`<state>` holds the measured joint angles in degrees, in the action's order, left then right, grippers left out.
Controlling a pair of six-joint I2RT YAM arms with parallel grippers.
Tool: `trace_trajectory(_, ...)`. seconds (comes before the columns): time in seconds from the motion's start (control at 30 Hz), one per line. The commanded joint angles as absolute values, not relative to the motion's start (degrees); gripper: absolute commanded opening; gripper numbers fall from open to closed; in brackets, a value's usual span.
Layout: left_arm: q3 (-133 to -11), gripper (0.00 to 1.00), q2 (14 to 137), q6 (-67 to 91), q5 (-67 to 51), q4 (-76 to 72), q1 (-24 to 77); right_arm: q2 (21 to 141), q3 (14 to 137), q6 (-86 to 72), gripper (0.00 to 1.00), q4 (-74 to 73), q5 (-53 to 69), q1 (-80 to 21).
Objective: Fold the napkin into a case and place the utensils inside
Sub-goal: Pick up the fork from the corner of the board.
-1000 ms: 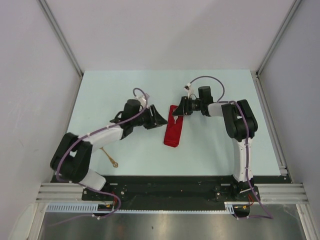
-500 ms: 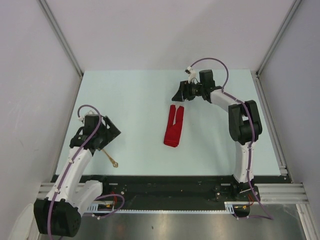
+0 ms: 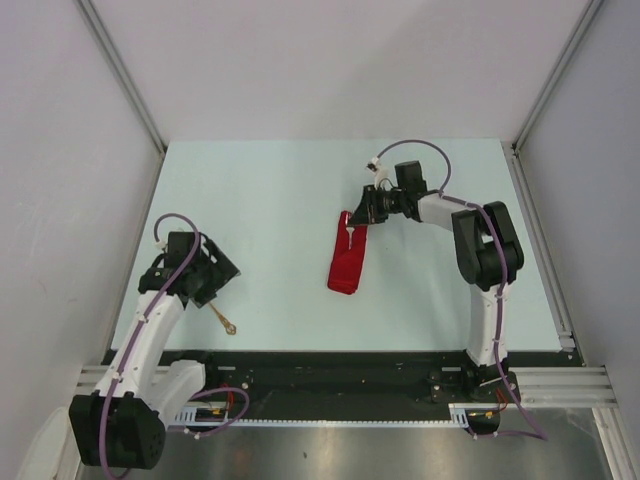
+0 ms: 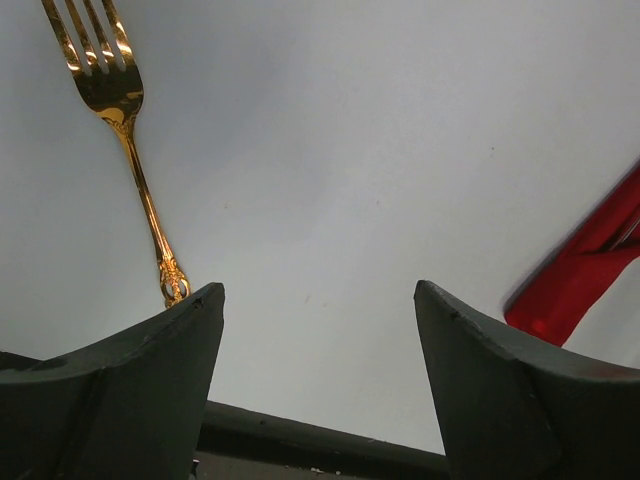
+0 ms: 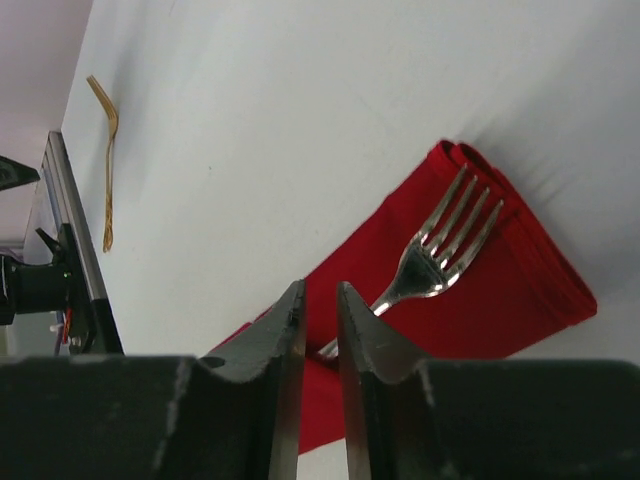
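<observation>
The red napkin (image 3: 345, 268) lies folded into a long strip mid-table, also in the right wrist view (image 5: 480, 310) and at the left wrist view's edge (image 4: 585, 275). A silver fork (image 5: 445, 245) rests on it, tines toward the far end. My right gripper (image 3: 358, 222) (image 5: 320, 300) sits at the napkin's far end, jaws nearly together above the fork's handle. A gold fork (image 3: 222, 318) (image 4: 120, 130) (image 5: 108, 160) lies at the near left. My left gripper (image 3: 218, 275) (image 4: 318, 300) hovers open beside its handle end, holding nothing.
The black mounting rail (image 3: 330, 370) runs along the table's near edge, close to the gold fork. Grey walls enclose the pale table (image 3: 260, 190) on three sides.
The left arm swung from the napkin back to the near left, by the gold fork, and opened. The right gripper lifted away open, then returned to the napkin's far end and narrowed above the silver fork's handle.
</observation>
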<state>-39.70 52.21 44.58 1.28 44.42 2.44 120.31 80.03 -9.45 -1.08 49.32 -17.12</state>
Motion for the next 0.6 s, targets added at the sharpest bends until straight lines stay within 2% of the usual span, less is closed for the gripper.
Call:
trace_trajectory(0.0,-42.01,0.82,52.12,44.03,-0.27,43.85,1.5,115.85,76.3,-10.72,0.22,2.98,50.19,-16.7)
trace_trajectory(0.13,-40.0,0.87,51.59,44.47,-0.7,44.03,-4.89,110.85,75.33,-11.07,0.26,1.85,46.24,-16.79)
trace_trajectory(0.27,-37.8,0.88,54.66,43.77,-1.76,45.88,-14.04,102.86,71.81,-11.6,0.43,1.15,35.53,-20.12)
trace_trajectory(0.3,-37.79,0.88,56.84,43.42,-1.5,45.62,-15.8,101.53,71.55,-10.82,0.44,0.53,33.16,-22.04)
trace_trajectory(0.47,-39.54,0.92,63.8,42.54,-0.18,40.88,-21.01,95.72,68.04,-10.9,0.58,0.96,31.99,-26.8)
trace_trajectory(0.57,-41.65,0.94,68.54,40.97,5.17,36.58,-21.01,93.78,65.93,-11.86,0.59,2.28,33.47,-28.82)
